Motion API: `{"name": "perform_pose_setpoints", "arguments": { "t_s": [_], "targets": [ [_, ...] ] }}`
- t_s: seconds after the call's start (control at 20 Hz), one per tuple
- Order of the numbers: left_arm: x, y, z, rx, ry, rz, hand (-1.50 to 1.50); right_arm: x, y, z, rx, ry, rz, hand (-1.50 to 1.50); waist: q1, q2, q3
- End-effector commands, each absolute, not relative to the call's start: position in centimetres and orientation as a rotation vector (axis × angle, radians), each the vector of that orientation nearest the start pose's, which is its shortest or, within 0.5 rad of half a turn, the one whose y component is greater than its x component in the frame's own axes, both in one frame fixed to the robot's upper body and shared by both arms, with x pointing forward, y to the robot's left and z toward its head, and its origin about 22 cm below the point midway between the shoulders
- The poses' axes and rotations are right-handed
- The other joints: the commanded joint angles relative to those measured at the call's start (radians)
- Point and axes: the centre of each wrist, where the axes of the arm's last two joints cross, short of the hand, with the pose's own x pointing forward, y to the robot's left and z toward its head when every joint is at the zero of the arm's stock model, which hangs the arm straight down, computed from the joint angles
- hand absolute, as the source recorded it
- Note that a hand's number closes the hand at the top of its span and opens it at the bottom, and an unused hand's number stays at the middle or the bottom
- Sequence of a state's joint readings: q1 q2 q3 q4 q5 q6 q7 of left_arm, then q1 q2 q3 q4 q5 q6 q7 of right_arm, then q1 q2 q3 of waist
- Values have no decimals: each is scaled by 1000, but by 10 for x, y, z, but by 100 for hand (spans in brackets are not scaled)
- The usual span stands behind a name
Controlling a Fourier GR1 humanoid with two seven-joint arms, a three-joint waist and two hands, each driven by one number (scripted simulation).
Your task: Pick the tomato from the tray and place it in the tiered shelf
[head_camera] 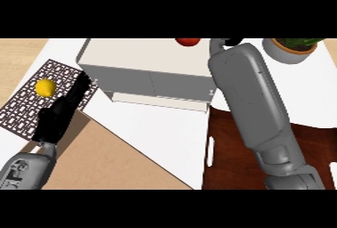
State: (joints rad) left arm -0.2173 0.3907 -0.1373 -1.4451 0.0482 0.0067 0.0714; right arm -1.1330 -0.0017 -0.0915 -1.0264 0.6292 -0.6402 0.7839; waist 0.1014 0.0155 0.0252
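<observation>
Tomato, red, shows at the far edge of the tiered shelf's pale top, just beside the right hand. Only a little black of that hand shows past the end of the long grey forearm, so I cannot tell whether its fingers hold the tomato. Nearer, the dark wooden tray lies on the white table under that forearm. At the left, the left hand rests with straight fingers over a patterned mat bearing a lemon. A potted plant stands far right.
</observation>
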Motion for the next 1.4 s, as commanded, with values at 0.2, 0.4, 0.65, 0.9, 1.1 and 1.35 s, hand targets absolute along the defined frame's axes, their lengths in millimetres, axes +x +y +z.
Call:
{"name": "perform_pose_setpoints", "arguments": {
  "t_s": [0.2,0.4,0.65,0.9,1.1,1.35],
  "targets": [
    [251,281,-15,112,-1306,-308,0,419,-102,225,-778,-1637,-581,-150,-89,-16,-28],
    [241,283,-16,156,-1306,-264,0,414,-142,215,-815,-1552,-676,-150,-141,-31,-26],
    [229,287,-27,164,-1294,-218,0,387,-160,189,-822,-1533,-602,-150,-180,-36,-26],
    [226,290,-22,172,-1297,-208,0,353,-168,176,-802,-1573,-522,-150,-190,-37,-25],
    [221,294,-19,159,-1296,-200,0,325,-190,181,-809,-1585,-484,-150,-192,-40,-26],
    [225,292,-16,146,-1308,-213,0,286,-202,169,-797,-1569,-396,-150,-186,-32,-26]
  ]
}}
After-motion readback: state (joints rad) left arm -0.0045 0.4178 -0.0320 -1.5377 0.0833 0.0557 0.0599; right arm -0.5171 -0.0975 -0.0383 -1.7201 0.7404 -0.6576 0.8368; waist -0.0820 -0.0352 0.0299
